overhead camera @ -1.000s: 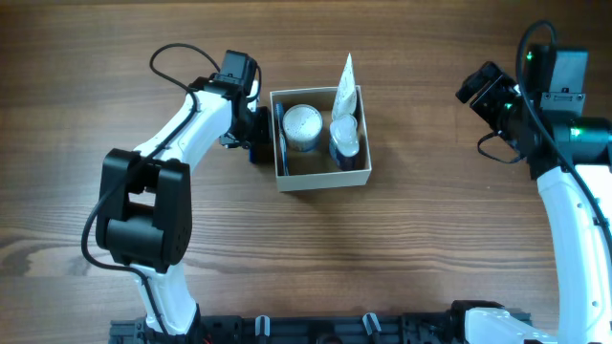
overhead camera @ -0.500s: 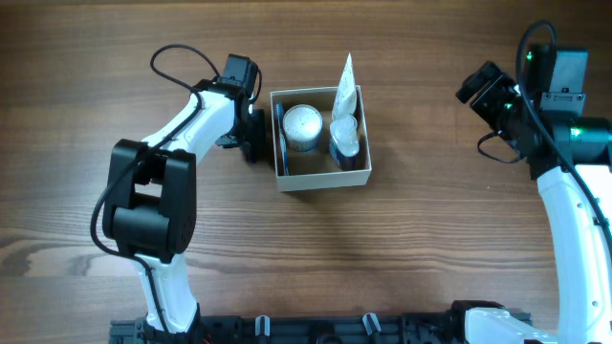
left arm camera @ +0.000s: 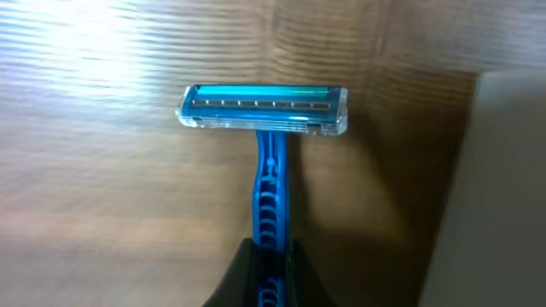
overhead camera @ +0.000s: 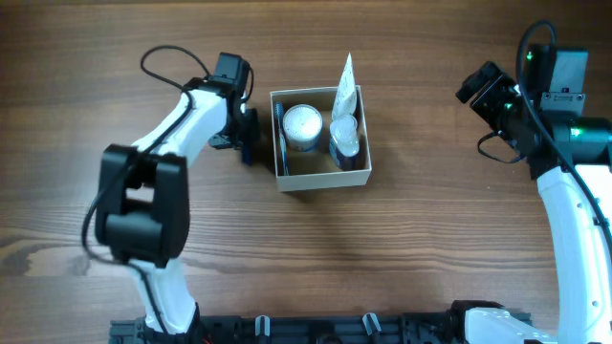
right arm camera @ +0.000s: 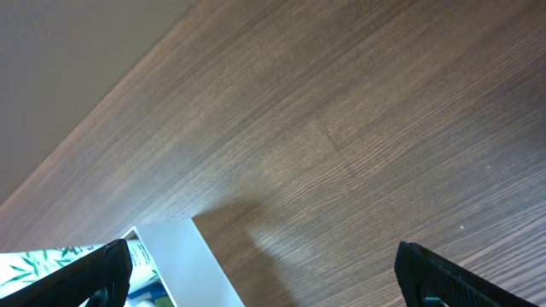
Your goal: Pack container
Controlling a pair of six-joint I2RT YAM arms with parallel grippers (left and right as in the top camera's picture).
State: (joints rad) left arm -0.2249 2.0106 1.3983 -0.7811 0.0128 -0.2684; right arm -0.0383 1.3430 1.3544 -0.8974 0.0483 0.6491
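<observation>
A blue razor (left arm camera: 271, 170) with a clear-edged head (left arm camera: 263, 110) points away from my left gripper (left arm camera: 271, 275), which is shut on its ribbed handle. This gripper (overhead camera: 246, 140) is just left of the container (overhead camera: 325, 178), a square cream-walled box whose wall (left arm camera: 503, 188) fills the right of the left wrist view. Inside the box are a white-lidded jar (overhead camera: 301, 124), a standing tube (overhead camera: 346, 81), a small bottle (overhead camera: 345, 139) and a dark slim item (overhead camera: 280, 129) along the left wall. My right gripper (overhead camera: 475, 88) is open at the far right, with nothing between its fingers (right arm camera: 101, 269).
Bare wooden table surrounds the box. In the right wrist view the box's white wall (right arm camera: 183, 256) and a leaf-printed tube (right arm camera: 47, 260) show at the lower left. My right arm's white link (overhead camera: 574, 220) runs down the right side.
My left gripper has closed on the razor's handle and shifted slightly left, away from the box wall. My right arm has not moved.
</observation>
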